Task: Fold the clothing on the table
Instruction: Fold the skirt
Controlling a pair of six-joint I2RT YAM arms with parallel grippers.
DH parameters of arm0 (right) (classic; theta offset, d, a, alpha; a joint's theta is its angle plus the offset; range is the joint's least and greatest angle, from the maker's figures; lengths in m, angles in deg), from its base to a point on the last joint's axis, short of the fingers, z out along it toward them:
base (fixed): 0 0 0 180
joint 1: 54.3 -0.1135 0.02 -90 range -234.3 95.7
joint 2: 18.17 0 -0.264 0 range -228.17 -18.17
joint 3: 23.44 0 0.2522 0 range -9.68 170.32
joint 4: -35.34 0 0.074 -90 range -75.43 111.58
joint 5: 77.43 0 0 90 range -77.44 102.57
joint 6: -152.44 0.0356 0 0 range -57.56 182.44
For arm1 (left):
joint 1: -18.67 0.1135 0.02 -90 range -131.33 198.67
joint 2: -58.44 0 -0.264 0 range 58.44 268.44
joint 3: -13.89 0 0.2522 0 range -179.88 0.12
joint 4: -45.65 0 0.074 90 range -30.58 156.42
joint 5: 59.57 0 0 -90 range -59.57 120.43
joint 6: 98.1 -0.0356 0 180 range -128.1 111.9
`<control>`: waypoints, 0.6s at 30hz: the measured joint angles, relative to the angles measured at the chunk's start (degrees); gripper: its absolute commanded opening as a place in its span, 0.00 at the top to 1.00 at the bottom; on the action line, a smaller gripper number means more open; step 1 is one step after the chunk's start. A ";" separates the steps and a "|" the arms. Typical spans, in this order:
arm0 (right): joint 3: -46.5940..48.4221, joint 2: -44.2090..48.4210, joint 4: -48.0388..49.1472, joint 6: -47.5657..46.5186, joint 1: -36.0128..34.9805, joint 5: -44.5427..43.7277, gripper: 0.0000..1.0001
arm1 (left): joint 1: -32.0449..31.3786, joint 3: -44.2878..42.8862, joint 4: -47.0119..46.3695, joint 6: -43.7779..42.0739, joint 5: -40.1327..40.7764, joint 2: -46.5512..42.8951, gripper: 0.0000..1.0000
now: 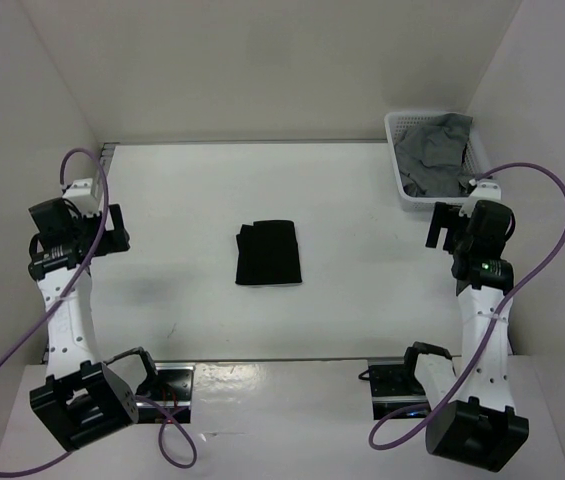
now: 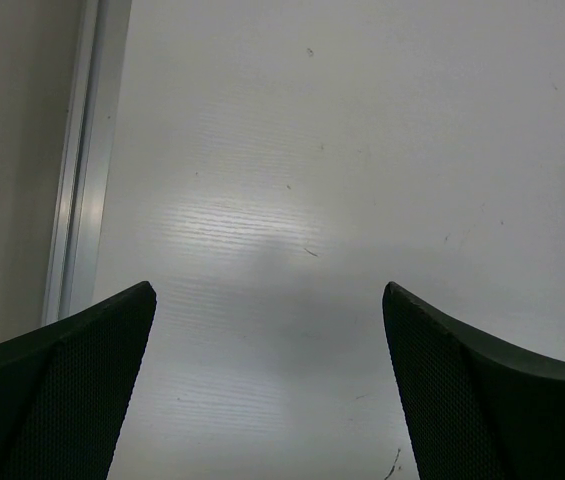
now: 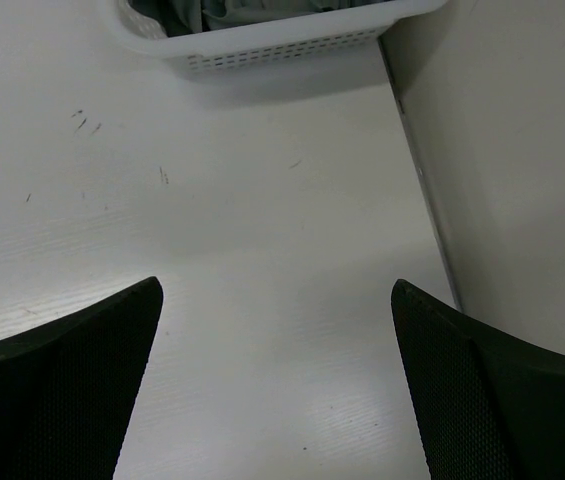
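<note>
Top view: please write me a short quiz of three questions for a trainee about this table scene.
1. True or false: the white basket at the far right corner holds a grey garment.
2. Where does the black garment lie?
A. in the basket
B. near the middle of the table, apart from both arms
C. between the left arm's jaws
3. Fill in the word: in each wrist view the jaws stand ____, with nothing between them.

Key: 1 true; 2 B; 3 open.
</note>
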 measured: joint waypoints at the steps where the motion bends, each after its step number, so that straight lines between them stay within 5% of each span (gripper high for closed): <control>1: -0.17 0.00 0.37 -0.13 0.00 0.02 0.01 | 0.00 0.13 0.00 -0.04 -0.07 -0.04 0.00; 18: -1.40 1.46 1.68 -1.29 0.00 -0.26 0.01 | 0.00 1.14 -1.68 -0.31 0.81 -0.96 0.00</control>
